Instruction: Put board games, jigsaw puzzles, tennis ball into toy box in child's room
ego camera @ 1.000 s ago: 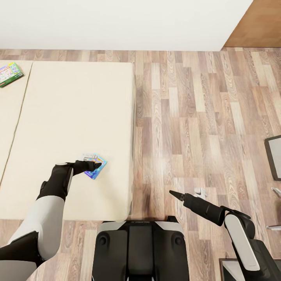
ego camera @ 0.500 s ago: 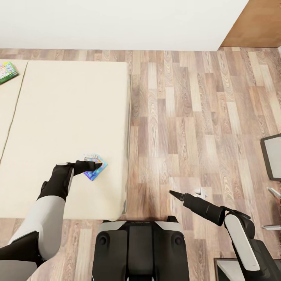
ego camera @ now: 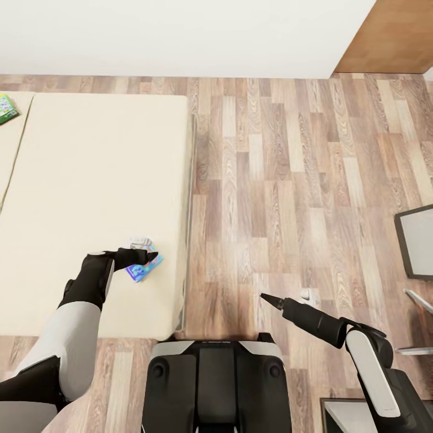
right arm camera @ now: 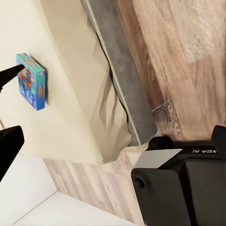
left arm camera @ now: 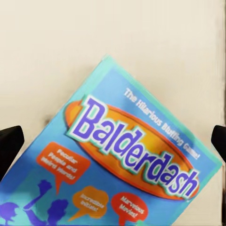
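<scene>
Balderdash, the blue board game [ego camera: 139,269], lies flat on the cream bed [ego camera: 90,180] near its floor-side edge, and our left hand [ego camera: 146,257] hangs right over it. In the left wrist view the two black fingertips [left arm camera: 10,143] stand wide apart at either side of the box [left arm camera: 127,169], with the lid square between them and neither tip touching it. We judge that spread as set for a pinch across the box, which is thin and flat and gives the fingers only its edges to close on. In the right wrist view the box [right arm camera: 32,81] shows a slim teal side wall, so there is some height to grip.

Our right hand [ego camera: 267,297] hangs over the plank floor [ego camera: 288,180] in front of our base [ego camera: 216,385], well apart from the bed. Its fingers come to a single dark point in the head view, which sees them side-on, but they stand wide apart with nothing between them; parked there, it keeps out of the left arm's way.

A second board game [ego camera: 6,108], green and white, sits far off on the bed's other mattress, at the edge of the head view. A grey worktop corner [ego camera: 415,240] shows across the floor to our right.
</scene>
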Controlling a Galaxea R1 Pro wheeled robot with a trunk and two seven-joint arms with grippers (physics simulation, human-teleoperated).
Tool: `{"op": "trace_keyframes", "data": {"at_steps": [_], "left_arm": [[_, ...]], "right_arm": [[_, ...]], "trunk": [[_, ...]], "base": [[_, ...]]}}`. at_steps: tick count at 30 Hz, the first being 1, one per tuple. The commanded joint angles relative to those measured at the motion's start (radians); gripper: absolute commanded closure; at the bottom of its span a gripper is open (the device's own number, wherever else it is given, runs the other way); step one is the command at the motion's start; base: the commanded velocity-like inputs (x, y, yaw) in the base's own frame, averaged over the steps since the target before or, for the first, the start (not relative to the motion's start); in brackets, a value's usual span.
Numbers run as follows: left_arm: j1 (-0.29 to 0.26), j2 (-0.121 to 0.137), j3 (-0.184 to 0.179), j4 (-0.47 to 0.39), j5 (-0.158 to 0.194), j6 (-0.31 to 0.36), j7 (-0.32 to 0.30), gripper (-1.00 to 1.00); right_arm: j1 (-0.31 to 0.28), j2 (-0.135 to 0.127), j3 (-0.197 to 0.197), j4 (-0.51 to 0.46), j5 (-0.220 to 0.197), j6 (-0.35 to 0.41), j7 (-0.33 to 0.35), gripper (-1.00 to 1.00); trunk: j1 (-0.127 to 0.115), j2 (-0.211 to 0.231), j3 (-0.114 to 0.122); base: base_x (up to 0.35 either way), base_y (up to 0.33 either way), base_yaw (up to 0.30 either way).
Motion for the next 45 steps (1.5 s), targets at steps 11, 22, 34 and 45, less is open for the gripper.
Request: {"op": "trace_keyframes", "data": {"at_steps": [11, 22, 34, 45], "left_arm": [[-0.001, 0.000, 0.004, -0.002, -0.008, 0.003, -0.010, -1.00], [0.004, 0.010, 0.011, 0.001, 0.003, 0.012, -0.015, -1.00], [0.052, 0.027, 0.192, 0.013, 0.012, 0.029, -0.092, -1.00], [0.081, 0.027, 0.192, 0.058, 0.007, 0.026, -0.146, -1.00]], "right_arm": [[-0.001, 0.000, -0.001, 0.000, 0.007, 0.004, 0.008, -1.00], [-0.001, 0.000, 0.000, 0.001, 0.007, 0.004, 0.008, -1.00], [-0.001, 0.002, -0.002, 0.013, 0.004, -0.005, 0.001, -1.00], [-0.001, 0.002, -0.002, 0.013, 0.004, -0.005, 0.001, -1.00]], "trunk": [[0.001, -0.002, -0.001], [0.001, -0.002, -0.001], [0.001, -0.002, -0.001], [0.001, -0.002, -0.001]], "base": [[0.000, -0.090, 0.000], [0.000, -0.001, 0.000], [0.000, 0.000, 0.000], [0.000, 0.000, 0.000]]}}
